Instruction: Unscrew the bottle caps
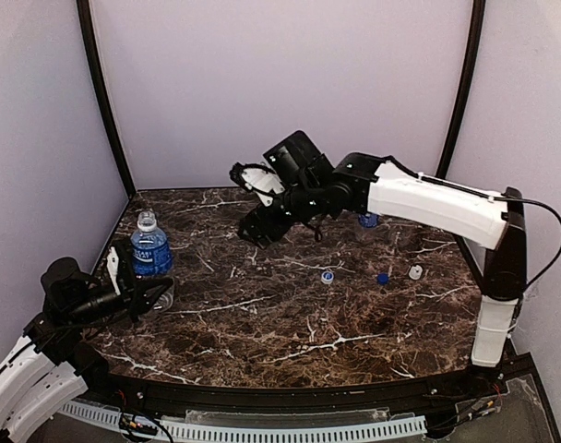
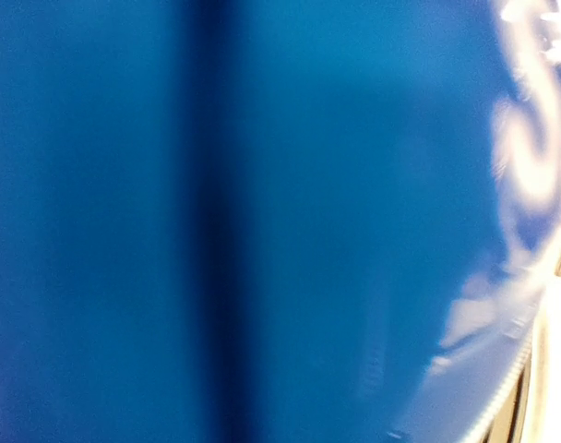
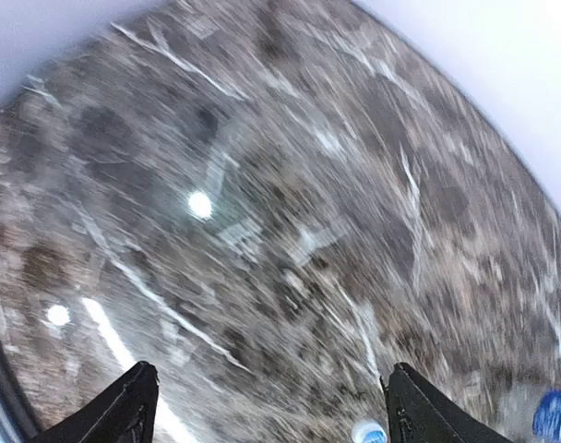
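Looks like the blue-label bottle [image 1: 151, 249] is the one in hand, standing at the worktop's [image 1: 262, 323] left edge by the left pincer [image 1: 144, 295], though I can't tell its grip. A blue cap [image 1: 382, 278] lies loose. The right pincer [image 3: 271, 374] is spread and empty, so it probably needs to reach the bottle and grasp it.

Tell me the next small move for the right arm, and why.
Likely swing the right gripper left, to the blue-label bottle. Its jaws stand open and empty above the table, apart from that bottle. The bottle stands upright at the left gripper and looks uncapped, though that is small to judge.
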Motion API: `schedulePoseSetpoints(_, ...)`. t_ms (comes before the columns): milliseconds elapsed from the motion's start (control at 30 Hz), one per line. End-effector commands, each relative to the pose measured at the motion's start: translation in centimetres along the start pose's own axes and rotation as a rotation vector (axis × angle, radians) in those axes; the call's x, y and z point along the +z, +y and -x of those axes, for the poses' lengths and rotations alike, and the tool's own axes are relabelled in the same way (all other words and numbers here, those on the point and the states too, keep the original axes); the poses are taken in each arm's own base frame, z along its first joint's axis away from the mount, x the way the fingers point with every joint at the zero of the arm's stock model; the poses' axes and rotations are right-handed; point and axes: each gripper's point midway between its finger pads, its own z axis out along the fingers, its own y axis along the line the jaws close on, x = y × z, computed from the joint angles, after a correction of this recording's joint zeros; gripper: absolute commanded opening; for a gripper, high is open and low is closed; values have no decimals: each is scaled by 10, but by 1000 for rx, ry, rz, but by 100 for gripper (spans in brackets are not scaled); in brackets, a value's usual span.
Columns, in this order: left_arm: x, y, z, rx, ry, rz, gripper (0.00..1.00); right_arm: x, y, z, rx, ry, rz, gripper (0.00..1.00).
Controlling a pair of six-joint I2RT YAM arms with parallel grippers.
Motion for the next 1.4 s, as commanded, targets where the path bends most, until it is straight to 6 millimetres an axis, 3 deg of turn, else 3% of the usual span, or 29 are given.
schedulePoseSetpoints(0,-1,-7,8,-5,-48,-51,30,-112,135,107,-356,-651,371,87)
schedulePoseSetpoints(67,-2,-11,8,-5,-53,-74,30,-140,173,120,-395,-835,525,88)
schedulePoseSetpoints(167,-3,-16,8,-4,-54,-105,30,-160,196,144,-343,-952,664,86)
schedulePoseSetpoints(300,-3,-17,8,-2,-56,-111,30,-154,212,161,-297,-935,766,83)
schedulePoseSetpoints(600,-3,-17,8,1,-60,-114,30,-122,236,157,-266,-867,834,73)
schedulePoseSetpoints(767,-3,-17,8,1,-62,-116,30,-98,238,148,-236,-804,825,57)
schedulePoseSetpoints(1000,-3,-18,8,2,-64,-119,30,-82,237,142,-221,-752,796,51)
schedulePoseSetpoints(1167,-3,-18,8,4,-64,-119,30,-78,238,141,-224,-734,796,26)
schedulePoseSetpoints(1233,-3,-18,8,3,-63,-119,30,-81,238,141,-226,-736,801,3)
schedulePoseSetpoints(1300,-3,-18,8,2,-63,-119,35,-87,236,143,-228,-747,796,0)
schedulePoseSetpoints(1367,-3,-17,7,1,-62,-115,55,-93,232,144,-231,-754,783,0)
